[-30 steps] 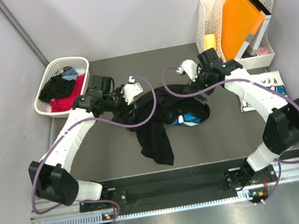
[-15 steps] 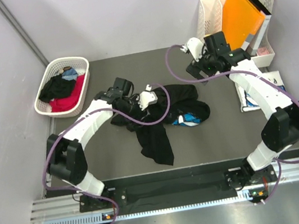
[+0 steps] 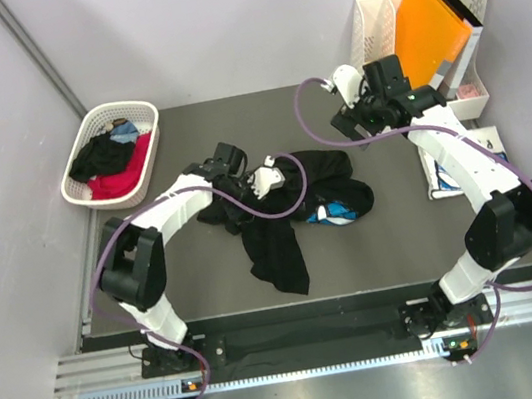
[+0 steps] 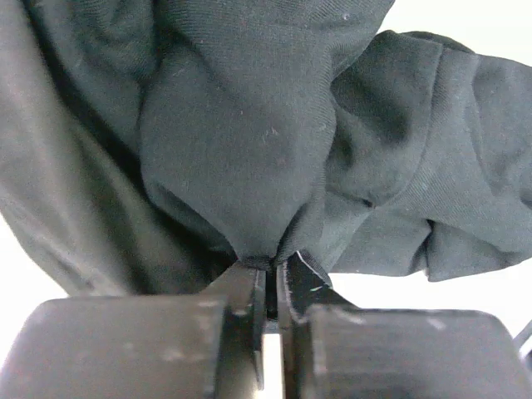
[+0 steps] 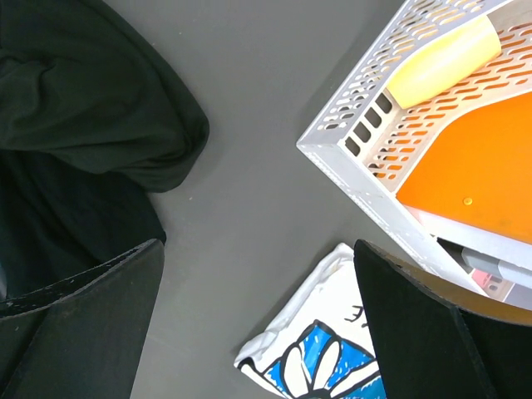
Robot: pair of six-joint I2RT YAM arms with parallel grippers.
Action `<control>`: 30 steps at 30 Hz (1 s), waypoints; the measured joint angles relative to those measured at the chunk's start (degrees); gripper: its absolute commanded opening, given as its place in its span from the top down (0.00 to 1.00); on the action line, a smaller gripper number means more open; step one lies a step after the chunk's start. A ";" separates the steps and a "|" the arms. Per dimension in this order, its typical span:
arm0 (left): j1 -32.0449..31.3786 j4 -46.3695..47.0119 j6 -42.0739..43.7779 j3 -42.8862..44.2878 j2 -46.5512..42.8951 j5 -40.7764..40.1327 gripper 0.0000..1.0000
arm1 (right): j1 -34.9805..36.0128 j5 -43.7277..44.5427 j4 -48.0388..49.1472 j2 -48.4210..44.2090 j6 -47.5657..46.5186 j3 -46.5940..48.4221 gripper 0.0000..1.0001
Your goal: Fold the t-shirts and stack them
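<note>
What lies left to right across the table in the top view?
basket → black tee → white tee

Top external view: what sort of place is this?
Probably a robot test cell, not a home: left arm and right arm mounted on a metal frame, bare grey walls close round the table, a basket of clothes.

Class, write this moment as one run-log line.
left tool: shut on black t-shirt | right tool: open, empty | white t-shirt: folded, by file rack
</note>
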 measured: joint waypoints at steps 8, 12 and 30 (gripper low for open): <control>-0.33 -0.26 -2.36 2.47 0.66 -0.48 1.00 | 0.00 0.37 0.04 0.04 -0.09 0.00 0.04; -0.35 -1.25 -5.18 10.36 -1.40 -0.94 1.00 | 0.00 0.48 0.04 0.55 -0.20 0.02 0.04; -0.39 17.94 1.40 28.55 -14.82 -34.80 1.00 | -0.11 1.77 2.40 3.08 0.13 0.59 0.04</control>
